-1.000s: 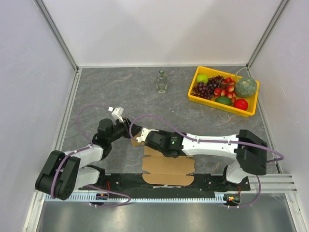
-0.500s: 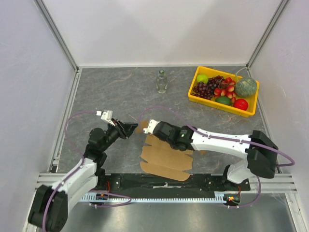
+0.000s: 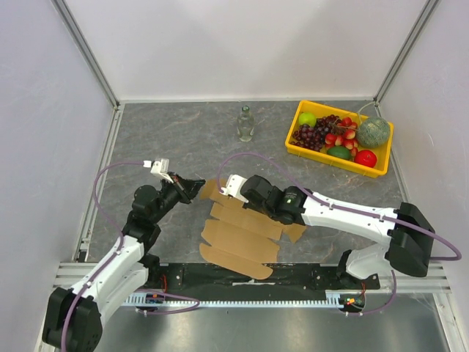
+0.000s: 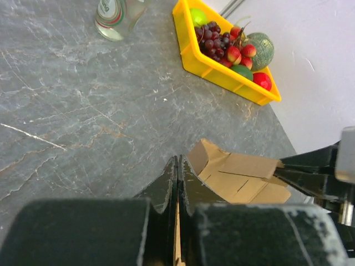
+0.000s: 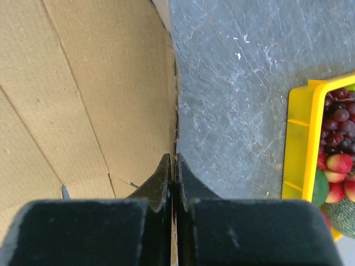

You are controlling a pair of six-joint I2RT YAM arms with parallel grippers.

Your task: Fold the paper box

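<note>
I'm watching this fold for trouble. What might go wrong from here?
The right gripper pinches only the thin edge of the paper box, so it may slip or tear. The shut left gripper sits close beside it; the two may collide. The sheet's near end could catch the black base rail.

I see a grey marbled tabletop (image 3: 161, 139) carrying a flat brown cardboard sheet (image 3: 238, 238) lower centre, a clear glass bottle (image 3: 245, 123) upper centre, and a yellow plastic fruit tray (image 3: 315, 155) upper right.

Matt brown cardboard paper box (image 3: 236, 238), glossy yellow plastic tray (image 3: 316, 156), veined grey table (image 3: 168, 139)
</note>
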